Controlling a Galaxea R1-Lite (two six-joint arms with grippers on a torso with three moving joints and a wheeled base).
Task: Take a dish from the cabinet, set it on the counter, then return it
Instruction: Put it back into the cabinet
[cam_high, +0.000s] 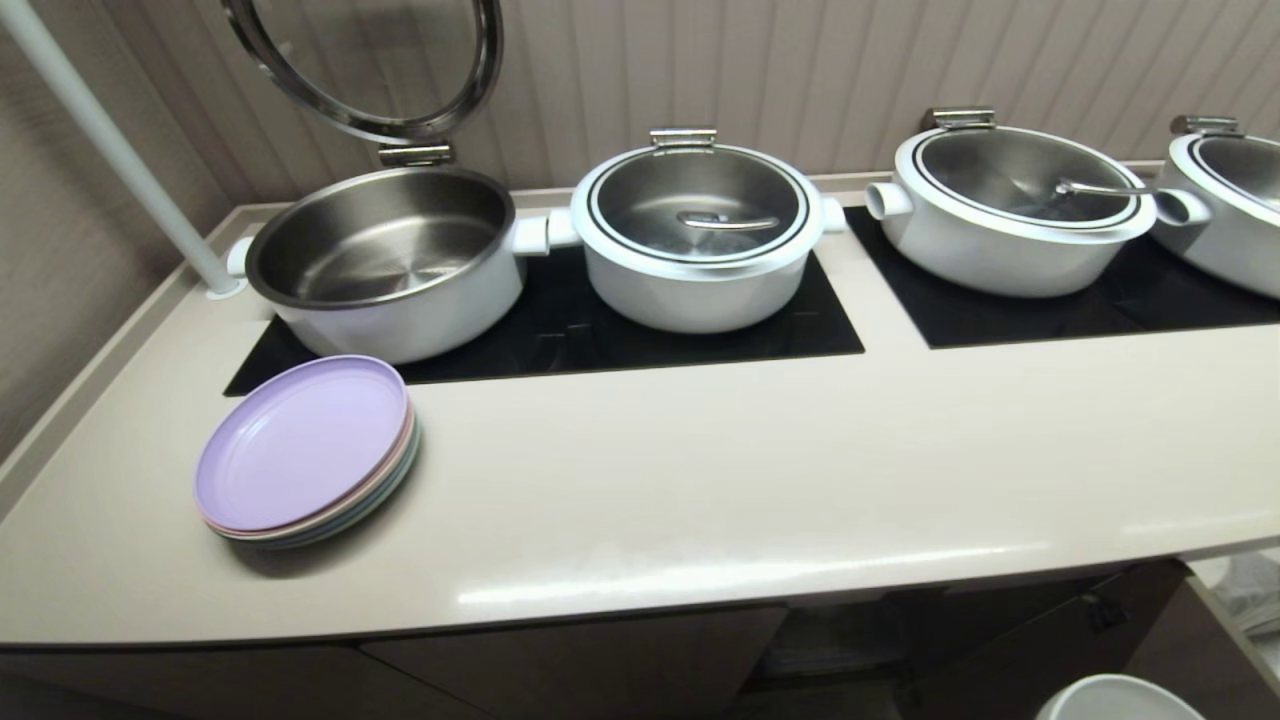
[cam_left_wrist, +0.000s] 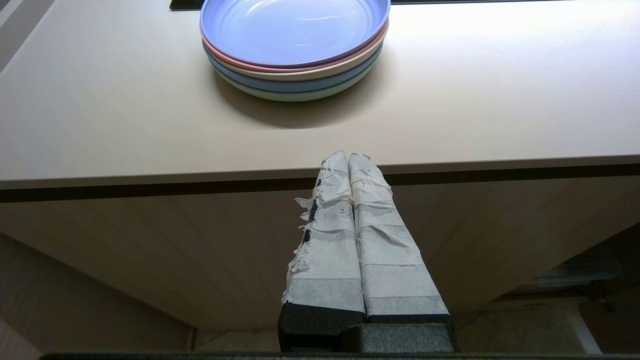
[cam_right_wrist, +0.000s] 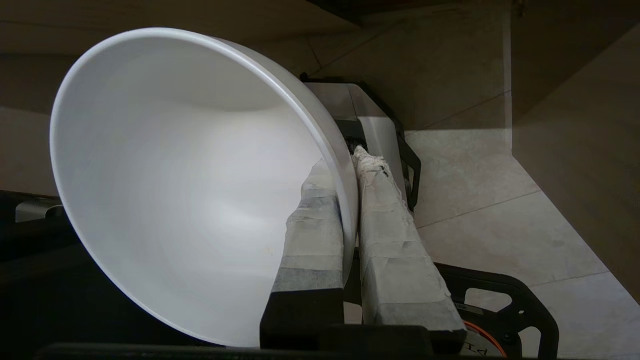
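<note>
Right wrist view: our right fingers pinch the dish by its rim, below the tabletop; left fingers pressed together; next, we lift and set down.

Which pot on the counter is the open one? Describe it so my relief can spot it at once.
Start at the counter and its left black cooktop panel. Two white pots sit there; the open pot is the left one, behind the stacked plates. Only its lid stands raised, baring the steel inside.
</note>
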